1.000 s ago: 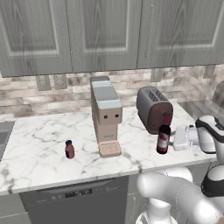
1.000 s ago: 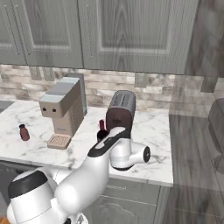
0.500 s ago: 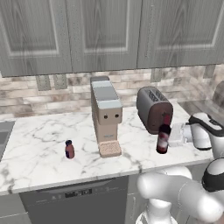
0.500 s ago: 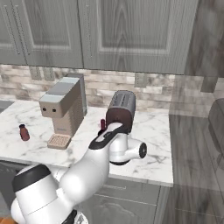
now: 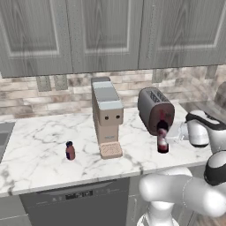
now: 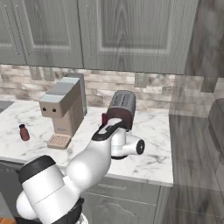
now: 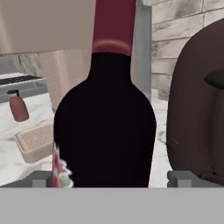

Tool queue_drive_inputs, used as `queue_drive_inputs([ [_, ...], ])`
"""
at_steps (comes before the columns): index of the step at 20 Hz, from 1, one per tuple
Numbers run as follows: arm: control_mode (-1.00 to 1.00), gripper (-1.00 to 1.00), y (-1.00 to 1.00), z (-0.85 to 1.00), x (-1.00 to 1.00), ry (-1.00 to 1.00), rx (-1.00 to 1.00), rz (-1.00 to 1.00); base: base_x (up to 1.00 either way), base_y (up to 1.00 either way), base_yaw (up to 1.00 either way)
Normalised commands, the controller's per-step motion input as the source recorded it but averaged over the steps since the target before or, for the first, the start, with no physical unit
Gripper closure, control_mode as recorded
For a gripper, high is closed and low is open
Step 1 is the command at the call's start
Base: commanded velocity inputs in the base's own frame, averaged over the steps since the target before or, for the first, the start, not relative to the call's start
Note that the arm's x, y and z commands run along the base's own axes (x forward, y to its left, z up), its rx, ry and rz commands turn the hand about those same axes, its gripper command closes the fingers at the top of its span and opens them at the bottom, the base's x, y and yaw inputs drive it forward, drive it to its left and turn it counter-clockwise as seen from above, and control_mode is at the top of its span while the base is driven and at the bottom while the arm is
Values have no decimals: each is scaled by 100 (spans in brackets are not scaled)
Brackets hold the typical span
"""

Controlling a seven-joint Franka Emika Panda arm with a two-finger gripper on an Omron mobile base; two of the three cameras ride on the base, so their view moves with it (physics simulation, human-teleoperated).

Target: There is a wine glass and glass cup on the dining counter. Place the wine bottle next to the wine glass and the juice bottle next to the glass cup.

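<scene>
Wine bottle (image 7: 105, 118) tilted back toward the toaster on the marble surface (image 5: 44, 141) near its front edge, just in front of the toaster (image 5: 155, 109), coffee machine (image 5: 106, 115) to its left. End effector (image 7: 111, 177) level with the bottle's body, fingers spread wide to either side, nothing gripped. Risks: toaster sits close on one side, so a finger could catch it; an off-centre close could tip the tall bottle. Juice bottle (image 5: 69, 150) stands well apart, left of the machine.
</scene>
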Motion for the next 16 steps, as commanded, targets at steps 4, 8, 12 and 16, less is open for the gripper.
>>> queue_drive_inputs([
  [4,-100,100,3,0,8,0,2,-7,0,0,0],
  [8,-100,100,0,1,-3,0,2,-5,0,0,0],
  [12,-100,100,0,10,-15,0,2,-3,0,0,0],
  [16,-100,100,5,34,-33,1,7,0,0,0,0],
])
